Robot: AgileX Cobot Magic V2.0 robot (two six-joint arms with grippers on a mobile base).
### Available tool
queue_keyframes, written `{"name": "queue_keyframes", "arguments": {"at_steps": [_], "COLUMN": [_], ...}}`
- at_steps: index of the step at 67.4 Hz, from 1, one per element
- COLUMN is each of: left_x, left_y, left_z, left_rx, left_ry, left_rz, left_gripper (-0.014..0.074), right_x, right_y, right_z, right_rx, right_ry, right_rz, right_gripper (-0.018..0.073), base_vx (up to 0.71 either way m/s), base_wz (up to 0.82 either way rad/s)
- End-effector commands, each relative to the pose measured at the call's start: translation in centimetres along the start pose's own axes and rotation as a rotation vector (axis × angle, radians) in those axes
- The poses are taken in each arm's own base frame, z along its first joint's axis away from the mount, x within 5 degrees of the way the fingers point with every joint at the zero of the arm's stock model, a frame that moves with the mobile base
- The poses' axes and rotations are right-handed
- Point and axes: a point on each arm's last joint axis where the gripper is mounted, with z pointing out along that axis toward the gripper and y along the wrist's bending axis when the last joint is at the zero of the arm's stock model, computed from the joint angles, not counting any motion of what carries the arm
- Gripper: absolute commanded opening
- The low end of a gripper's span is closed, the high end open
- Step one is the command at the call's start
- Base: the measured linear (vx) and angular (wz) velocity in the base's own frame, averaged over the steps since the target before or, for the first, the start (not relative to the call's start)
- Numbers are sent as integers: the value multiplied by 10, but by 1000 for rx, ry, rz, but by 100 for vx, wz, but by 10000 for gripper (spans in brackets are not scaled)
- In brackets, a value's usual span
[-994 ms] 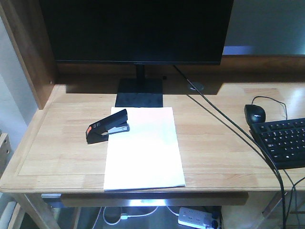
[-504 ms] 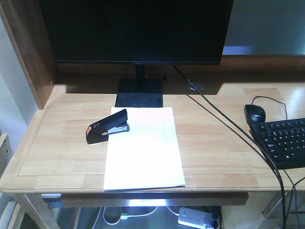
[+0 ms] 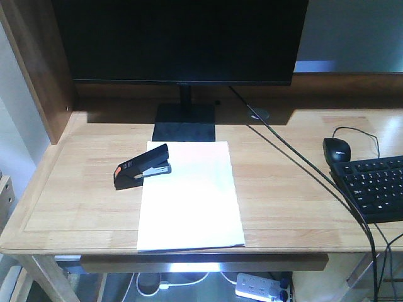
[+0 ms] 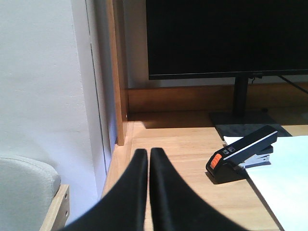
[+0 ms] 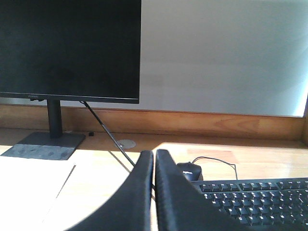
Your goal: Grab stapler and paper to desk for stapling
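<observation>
The black stapler (image 3: 142,167) with an orange patch rests on the desk (image 3: 82,195), its nose lying over the top left corner of the white paper (image 3: 189,195). In the left wrist view the stapler (image 4: 243,153) sits ahead and to the right of my left gripper (image 4: 148,153), whose fingers are pressed together with nothing between them. The paper (image 4: 284,183) fills that view's lower right. My right gripper (image 5: 154,154) is shut and empty, hovering near the desk's front, with the paper (image 5: 29,185) at its left. Neither gripper appears in the front view.
A black monitor (image 3: 182,41) on a stand (image 3: 184,123) occupies the back. A mouse (image 3: 336,150) and keyboard (image 3: 374,187) lie at the right, with a cable (image 3: 296,160) running diagonally across the desk. A wooden side panel (image 3: 38,63) rises at the left.
</observation>
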Motion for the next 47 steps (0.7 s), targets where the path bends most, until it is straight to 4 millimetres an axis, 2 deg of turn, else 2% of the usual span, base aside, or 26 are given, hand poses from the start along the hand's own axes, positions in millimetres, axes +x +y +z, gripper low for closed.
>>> {"name": "queue_keyframes", "arguments": {"at_steps": [1, 47], "left_x": [-4, -4], "left_y": [0, 0], "left_z": [-1, -1], "left_rx": [1, 1], "left_ry": [-83, -83], "left_rz": [-13, -13], "left_gripper": [-6, -6], "right_x": [-6, -6], "right_y": [0, 0], "right_z": [-1, -1], "right_rx": [4, 3], "right_ry": [-80, -80], "right_rz": [-9, -9], "right_gripper": [-10, -10], "base_vx": [0, 0], "base_wz": [0, 0]}}
